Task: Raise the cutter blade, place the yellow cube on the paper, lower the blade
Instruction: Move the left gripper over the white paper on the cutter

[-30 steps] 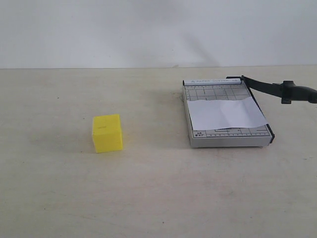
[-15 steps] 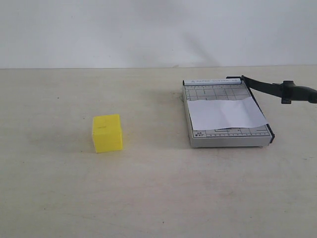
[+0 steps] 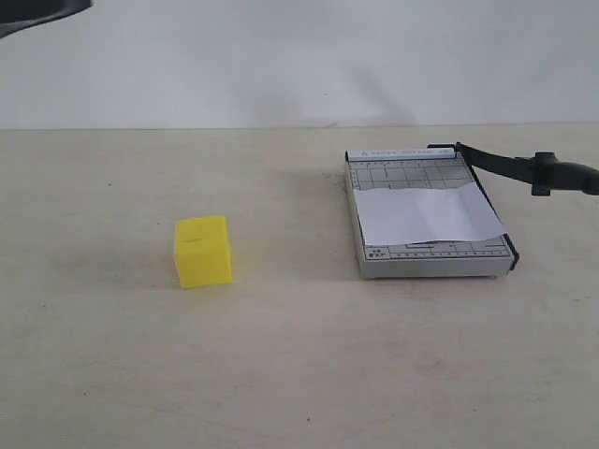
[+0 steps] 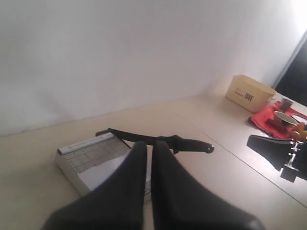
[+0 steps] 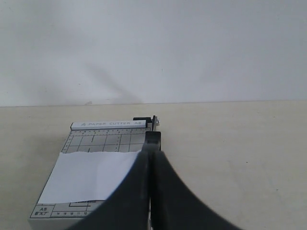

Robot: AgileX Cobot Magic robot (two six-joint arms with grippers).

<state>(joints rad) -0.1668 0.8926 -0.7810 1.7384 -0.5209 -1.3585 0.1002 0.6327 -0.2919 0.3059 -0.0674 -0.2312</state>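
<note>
The yellow cube [image 3: 203, 251] sits flat on the pale table [image 3: 299, 374], on the left side of the exterior view, its small slot mark on the top face. It is well apart from the paper [image 3: 429, 213], a white sheet lying across the grey cutter base [image 3: 412, 174] on the right. The black blade [image 3: 496, 163] stands raised from its hinge at the far corner of the base, and its handle [image 3: 564, 175] reaches out past the base's right edge with nothing gripping it.

The cube shows in the exterior view only, where neither pair of jaws appears. A dark shape [image 3: 37, 9] cuts into that view's upper left corner.

The left gripper [image 4: 147, 144] hangs above the table facing the cutter, its two dark fingers [image 4: 132, 172] drawn together with barely a slit between them and nothing held.

The right gripper [image 5: 152, 146] points at the cutter from the opposite side, clear of the paper, its jaws pressed closed and empty.

A beige box [image 4: 248, 92] and a red cloth [image 4: 268, 119] lie on an adjoining surface beyond the cutter.
</note>
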